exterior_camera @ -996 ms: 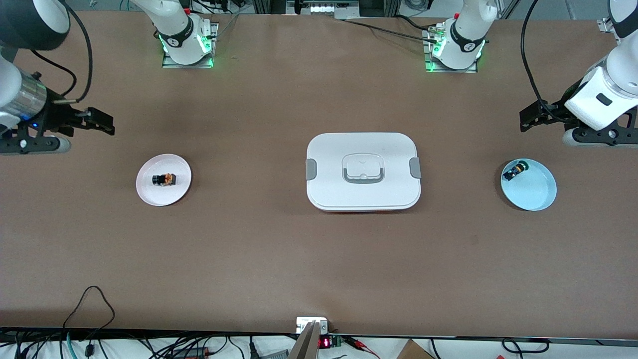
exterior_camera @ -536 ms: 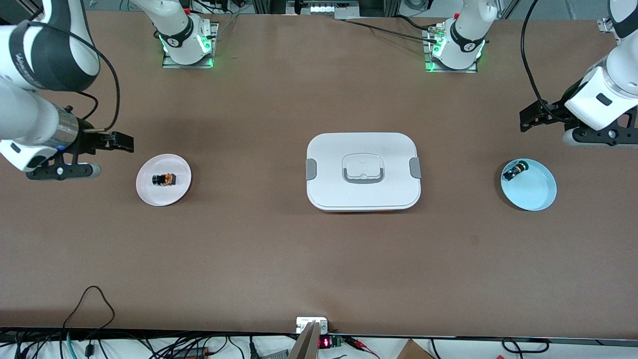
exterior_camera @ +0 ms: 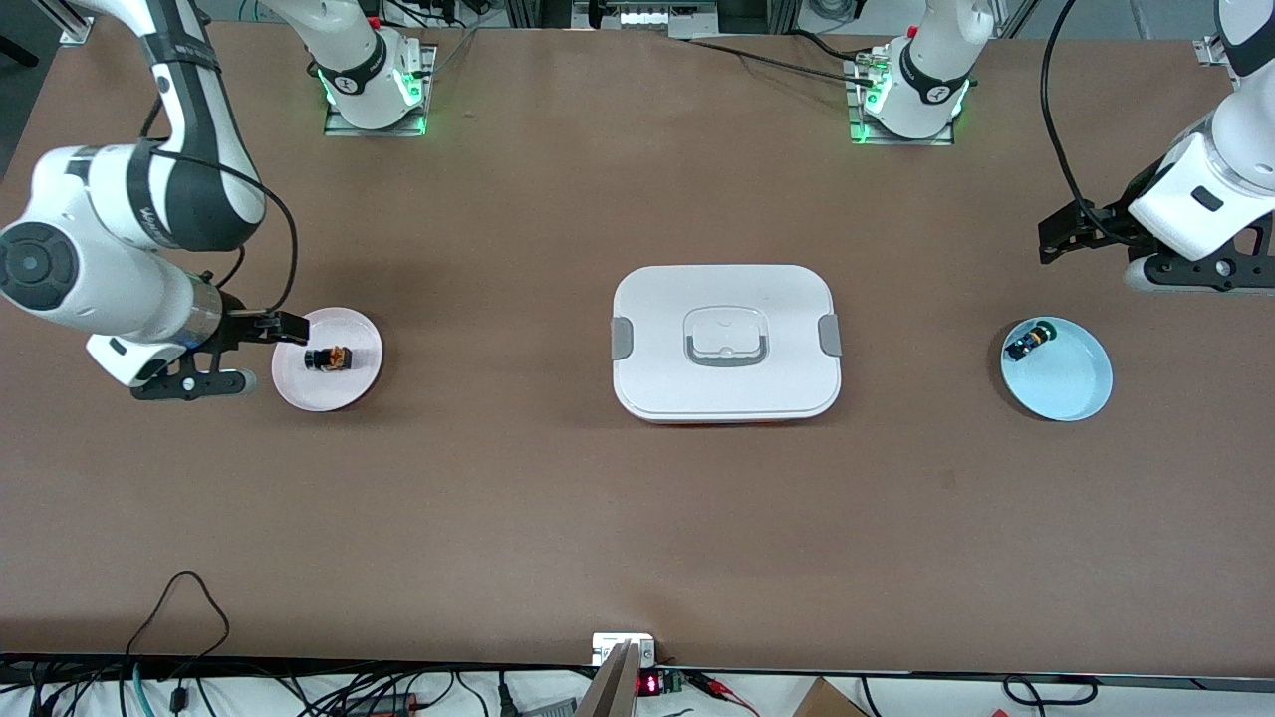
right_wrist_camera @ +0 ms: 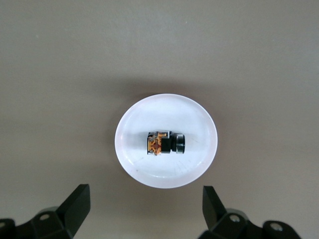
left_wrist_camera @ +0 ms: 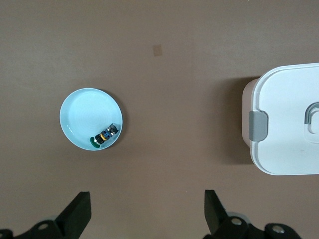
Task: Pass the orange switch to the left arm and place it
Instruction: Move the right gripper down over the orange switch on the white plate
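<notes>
The orange switch [exterior_camera: 330, 358] lies on its side on a small pinkish-white plate [exterior_camera: 344, 390] toward the right arm's end of the table. In the right wrist view the switch [right_wrist_camera: 163, 143] sits mid-plate [right_wrist_camera: 164, 112]. My right gripper [exterior_camera: 284, 328] is open and empty over the plate's edge, beside the switch; it also shows in its wrist view [right_wrist_camera: 146, 200]. The white lidded box [exterior_camera: 726, 342] stands mid-table and shows in the left wrist view [left_wrist_camera: 289, 124]. My left gripper [exterior_camera: 1056, 237] is open and empty, and waits over bare table by the blue plate; its wrist view shows it too [left_wrist_camera: 147, 205].
A light blue plate [exterior_camera: 1071, 383] toward the left arm's end holds a small black switch with a green cap [exterior_camera: 1027, 342]; the plate [left_wrist_camera: 82, 112] and that switch [left_wrist_camera: 104, 137] also show in the left wrist view. Cables lie along the table edge nearest the front camera.
My right arm has swung in and lowered, bringing its open gripper from off to the side to the edge of the pinkish-white plate. The left arm has not moved.
</notes>
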`<action>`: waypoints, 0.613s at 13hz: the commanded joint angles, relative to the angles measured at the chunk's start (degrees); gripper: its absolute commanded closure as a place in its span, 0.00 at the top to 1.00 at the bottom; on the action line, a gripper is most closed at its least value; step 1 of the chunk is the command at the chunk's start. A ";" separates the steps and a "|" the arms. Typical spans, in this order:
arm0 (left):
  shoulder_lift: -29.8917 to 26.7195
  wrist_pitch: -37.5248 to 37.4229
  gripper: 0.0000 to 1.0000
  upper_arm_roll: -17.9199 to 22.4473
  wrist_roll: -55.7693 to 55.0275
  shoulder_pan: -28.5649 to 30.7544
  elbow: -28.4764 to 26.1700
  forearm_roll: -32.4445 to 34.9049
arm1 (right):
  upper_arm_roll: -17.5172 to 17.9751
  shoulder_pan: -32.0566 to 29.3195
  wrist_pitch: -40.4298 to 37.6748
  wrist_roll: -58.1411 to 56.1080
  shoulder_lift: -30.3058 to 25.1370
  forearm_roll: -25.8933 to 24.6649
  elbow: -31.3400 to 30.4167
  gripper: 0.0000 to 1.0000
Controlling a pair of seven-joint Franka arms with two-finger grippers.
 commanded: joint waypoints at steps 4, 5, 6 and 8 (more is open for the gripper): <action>0.79 -1.19 1.00 -0.25 -0.18 0.31 1.74 -0.74 | 0.15 -1.80 13.76 0.20 0.75 -0.55 -10.99 1.00; 0.88 -1.19 1.00 -0.25 -0.18 0.31 1.74 -0.74 | 0.15 -1.89 13.86 0.12 1.46 -0.38 -11.09 1.00; 0.88 -1.19 1.00 -0.25 -0.01 0.31 1.74 -0.74 | 0.15 -1.89 13.86 0.11 2.16 -0.20 -11.18 1.00; 0.88 -1.19 1.00 -0.16 0.08 0.31 1.74 -0.74 | 0.15 -2.33 15.17 0.11 3.48 -0.11 -11.09 1.00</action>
